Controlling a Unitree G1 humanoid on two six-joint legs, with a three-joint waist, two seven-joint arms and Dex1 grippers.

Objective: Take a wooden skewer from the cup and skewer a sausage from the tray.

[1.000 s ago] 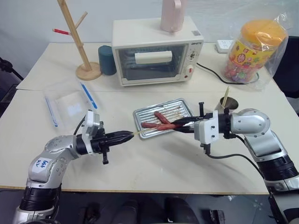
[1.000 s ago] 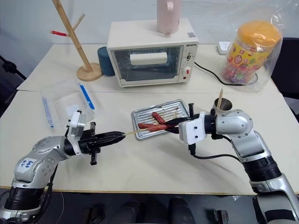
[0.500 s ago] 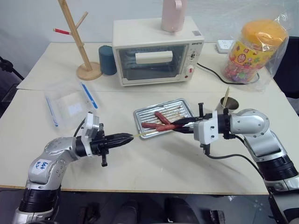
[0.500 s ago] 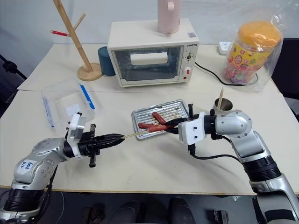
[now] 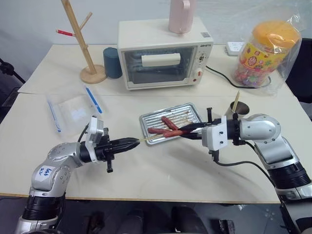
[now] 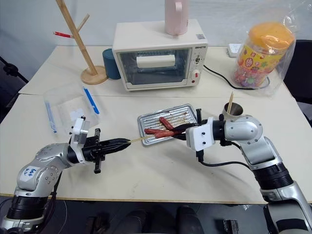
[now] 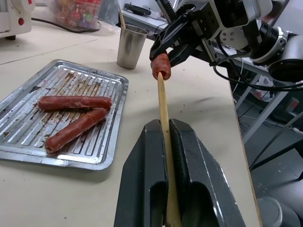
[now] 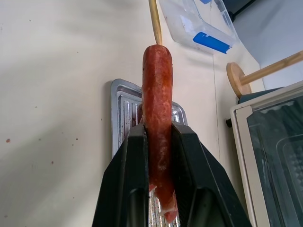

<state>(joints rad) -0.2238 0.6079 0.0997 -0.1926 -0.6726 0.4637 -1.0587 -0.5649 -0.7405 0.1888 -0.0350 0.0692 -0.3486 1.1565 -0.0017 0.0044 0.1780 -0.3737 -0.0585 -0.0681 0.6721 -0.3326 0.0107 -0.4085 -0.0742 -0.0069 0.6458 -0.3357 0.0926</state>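
Nearest, the left gripper (image 5: 135, 143) has its fingers clamped on the wooden skewer (image 7: 162, 109), whose tip meets the end of the sausage (image 8: 156, 106) pinched in the right gripper (image 5: 184, 132) over the tray's (image 5: 146, 138) near edge. Two more sausages (image 7: 75, 115) lie in the tray. The cup (image 5: 238, 107) stands behind the right arm; farther back is the oven (image 5: 163, 53), on the table (image 5: 161, 170).

Taking the tray (image 5: 146, 120) as landmark: the desk (image 5: 161, 170) on its near side lies bare and open across its width. Behind it an oven (image 5: 163, 53), a dark blue cylinder (image 5: 111, 62) and a wooden tree stand (image 5: 85, 44) wall off the far side. The cup (image 5: 239, 108) stands to its right, a clear plastic box (image 5: 73, 109) to its left
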